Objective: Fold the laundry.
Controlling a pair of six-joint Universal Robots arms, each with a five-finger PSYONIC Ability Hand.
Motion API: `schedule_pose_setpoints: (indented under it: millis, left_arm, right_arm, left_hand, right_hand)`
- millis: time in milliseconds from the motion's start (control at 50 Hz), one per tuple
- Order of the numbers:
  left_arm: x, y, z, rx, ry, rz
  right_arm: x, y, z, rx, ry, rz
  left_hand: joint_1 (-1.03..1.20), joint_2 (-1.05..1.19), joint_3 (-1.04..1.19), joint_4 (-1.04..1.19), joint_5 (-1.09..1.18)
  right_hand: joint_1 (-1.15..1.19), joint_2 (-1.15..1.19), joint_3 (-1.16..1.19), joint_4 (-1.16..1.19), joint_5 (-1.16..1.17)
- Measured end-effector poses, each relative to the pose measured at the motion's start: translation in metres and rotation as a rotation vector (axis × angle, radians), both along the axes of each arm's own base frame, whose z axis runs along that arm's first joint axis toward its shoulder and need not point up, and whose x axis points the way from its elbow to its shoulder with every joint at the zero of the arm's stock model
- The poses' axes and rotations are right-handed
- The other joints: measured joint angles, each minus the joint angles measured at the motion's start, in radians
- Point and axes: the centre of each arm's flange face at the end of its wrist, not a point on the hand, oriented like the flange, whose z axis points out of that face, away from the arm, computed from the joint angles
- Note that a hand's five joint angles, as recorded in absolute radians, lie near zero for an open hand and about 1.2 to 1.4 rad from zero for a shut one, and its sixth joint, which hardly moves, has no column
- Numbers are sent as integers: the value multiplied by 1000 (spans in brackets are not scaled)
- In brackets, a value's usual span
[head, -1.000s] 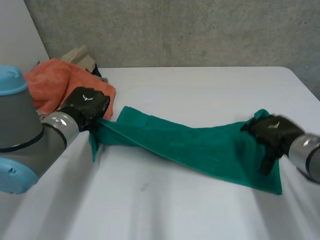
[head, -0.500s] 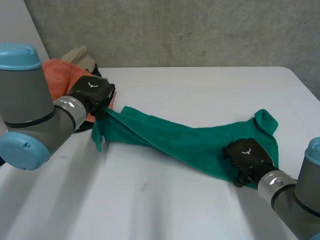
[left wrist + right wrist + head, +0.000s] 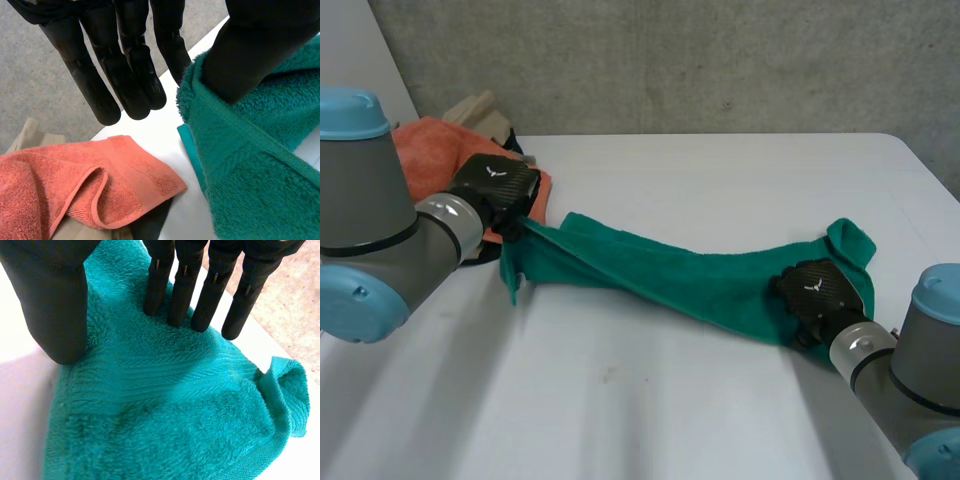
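left hand (image 3: 127, 60): fingers extended, green towel (image 3: 250, 165) end pinched against the thumb and raised off the white table (image 3: 720, 180) | right hand (image 3: 185, 280): fingers straight, pressed flat on the towel's other end, nothing clasped | towel is stretched between both hands | orange towel (image 3: 45, 185) is heaped just beside the left hand

The middle of the surface (image 3: 720, 180) is crossed by the green towel (image 3: 670, 275), which is stretched from the left hand (image 3: 500, 190) to the right hand (image 3: 817, 290). The far left corner is blocked by an orange towel (image 3: 425, 160) piled on a beige cloth (image 3: 475, 108). Open passage is offered in front of and behind the green towel.
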Motion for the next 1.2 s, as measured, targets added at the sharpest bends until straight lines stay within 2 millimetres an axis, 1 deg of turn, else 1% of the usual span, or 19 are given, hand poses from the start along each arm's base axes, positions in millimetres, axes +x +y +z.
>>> schedule_pose_setpoints:
  millis: [100,180,240,340,420,500,560,660,720,780,840,900,940,960,980,1040,1080,1140,1200]
  left_arm:
    - [1,1,-1,5,-1,1]
    - [2,2,-2,8,-1,3]
    - [3,3,0,9,0,5]
    - [6,10,5,22,1,7]
    - [11,29,9,67,-9,-4]
    - [15,54,2,144,-41,-32]
    - [16,67,-8,192,-77,-56]
    - [14,69,-39,227,-190,-102]
    - [9,56,-51,190,-242,-114]
    - [1,33,-50,99,-253,-107]
    - [-9,-1,-30,-59,-220,-76]
    - [-19,-35,13,-277,-145,-26]
    - [-22,-53,52,-448,-77,14]
    - [-23,-56,61,-488,-60,23]
    - [-23,-62,86,-589,-16,46]
    - [-19,-67,139,-799,86,92]
    - [-16,-65,165,-894,143,109]
    - [-12,-61,180,-935,185,109]
    - [-9,-58,176,-891,190,90]
  right_arm:
    - [0,-8,-3,-7,7,-10]
    - [-1,-15,-2,-23,14,-24]
    - [-3,-20,5,-53,14,-38]
    - [-8,-26,34,-131,4,-63]
    - [-20,-21,80,-157,33,-81]
    - [-38,-9,113,-62,102,-91]
    - [-47,-2,121,39,149,-80]
    - [-53,0,112,199,231,-5]
    - [-49,-7,99,240,266,37]
    - [-41,-23,91,223,281,55]
    - [-30,-50,98,123,267,39]
    - [-19,-89,130,-102,195,-15]
    - [-13,-112,162,-285,119,-54]
    - [-12,-118,172,-340,95,-64]
    - [-10,-129,196,-468,35,-84]
    - [-10,-140,246,-729,-99,-103]
    - [-10,-140,271,-866,-179,-93]
    - [-9,-136,283,-945,-240,-60]
    - [-5,-131,274,-924,-259,-26]
  left_hand:
    - [0,0,0,0,0]
    - [0,0,0,0,0]
    - [0,0,0,0,0]
    - [0,0,0,0,0]
    - [0,0,0,0,0]
    - [0,0,0,0,0]
    - [0,0,0,0,0]
    - [0,0,0,0,0]
    - [0,0,0,0,0]
    - [0,0,1,0,0]
    - [0,0,1,0,0]
    - [0,2,1,0,0]
    - [0,3,1,1,0]
    - [0,3,1,1,0]
    - [0,3,1,1,0]
    - [0,3,1,1,0]
    - [0,3,1,1,0]
    - [0,3,1,1,11]
    - [0,3,1,1,18]
  right_hand:
    - [97,96,87,80,76]
    - [449,448,434,436,426]
    - [496,544,540,548,523]
    - [496,545,548,559,522]
    - [496,545,548,559,522]
    - [496,545,548,559,522]
    - [496,545,548,560,522]
    - [496,545,548,561,522]
    - [496,545,548,561,522]
    - [496,545,548,561,522]
    - [496,545,548,561,522]
    - [496,545,548,561,529]
    - [496,545,548,562,545]
    - [496,545,548,562,547]
    - [496,545,548,562,552]
    - [496,545,548,562,560]
    - [496,545,548,562,562]
    - [496,545,548,562,571]
    - [496,545,548,562,574]
